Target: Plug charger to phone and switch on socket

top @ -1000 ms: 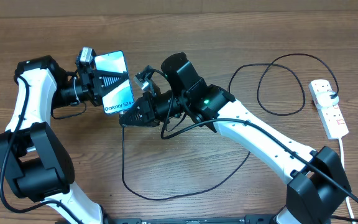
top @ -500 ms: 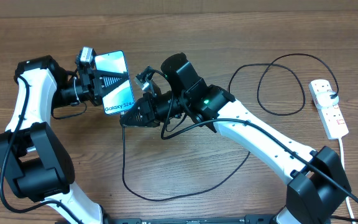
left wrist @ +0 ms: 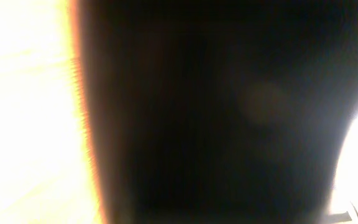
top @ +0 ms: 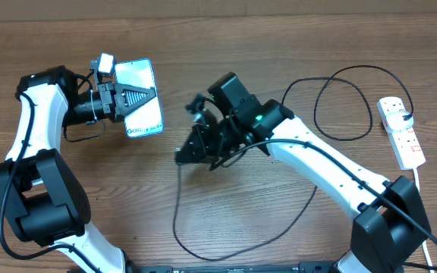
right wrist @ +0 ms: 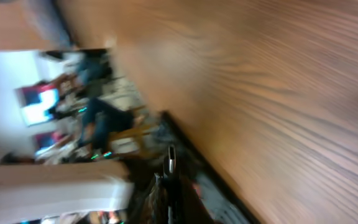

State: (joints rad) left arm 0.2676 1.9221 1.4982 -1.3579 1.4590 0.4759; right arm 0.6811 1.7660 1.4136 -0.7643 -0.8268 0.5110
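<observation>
**Mating the charger to the phone: fault risks**

Confirm the grips first. The left end effector [top: 121,101] is clamped on the phone [top: 141,91] and holds it above the counter [top: 279,45], screen up. The left wrist view is blacked out, so it gives you no check on that grip. The right end effector [top: 188,150] hangs well apart from the phone, on its socket side. It appears closed on the charger [top: 175,216], with the connector tip [right wrist: 171,159] showing beyond the fingers. That view is blurred, so treat the grip as unverified.

Expect these faults:

1. Missed port. Neither wrist view shows the phone's port. A tip that arrives tilted or off-line will likely scrape the phone's edge instead of seating.
2. Phone slip. Insertion force pushes the phone along the left fingers. A light grip may let it rotate or drop.
3. Cable drag. The charger loops across the counter below the phone and passes under the right arm [top: 317,163]. A snag there could pull the tip off line.
4. Socket shift. The socket [top: 402,135] lies far from the phone at the counter's edge. A taut cable could drag it.
</observation>
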